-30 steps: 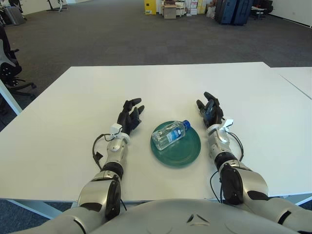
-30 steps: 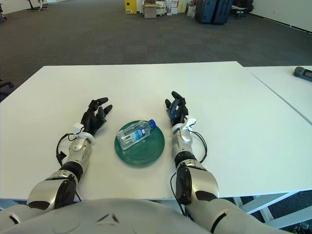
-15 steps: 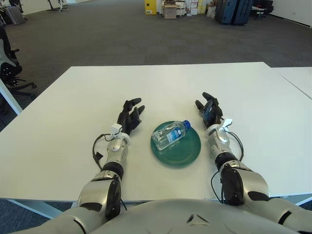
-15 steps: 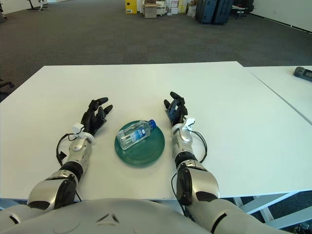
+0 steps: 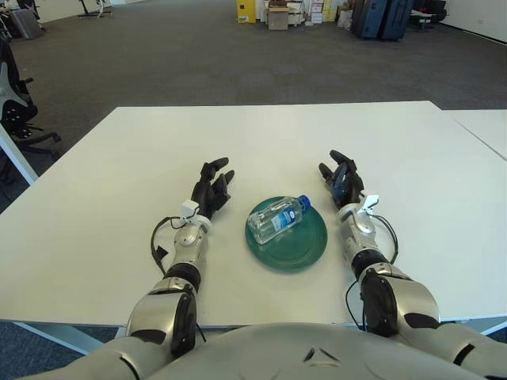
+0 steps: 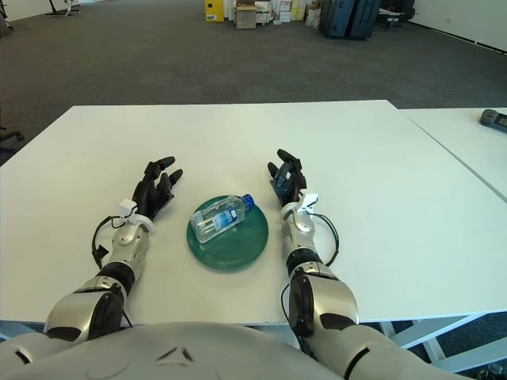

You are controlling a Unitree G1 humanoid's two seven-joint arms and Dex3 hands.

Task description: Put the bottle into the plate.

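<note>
Head-camera view of a wide white rectangular table standing on dark grey carpet. Near the front edge of the table, centred before the robot, rests a round dark-green plate. A small clear plastic water bottle with a blue cap lies on its side inside the plate, its body over the plate's left half and its cap pointing toward the far right, close to the rim; the bottle is supported entirely by the plate and touches neither hand. The black three-fingered left hand rests on the tabletop just beside the plate's left edge, fingers loosely spread and extended away from the robot, holding nothing. The black three-fingered right hand rests on the tabletop just beside the plate's right edge, its fingers likewise relaxed and apart, holding nothing. Both silver forearms run back toward the robot's grey torso at the bottom of the view, each with a thin black cable looping near the wrist. A second white table stands to the right, separated from the first by a narrow gap, with a small dark object near its far edge. Stacked boxes and dark luggage stand along the far side of the room.
</note>
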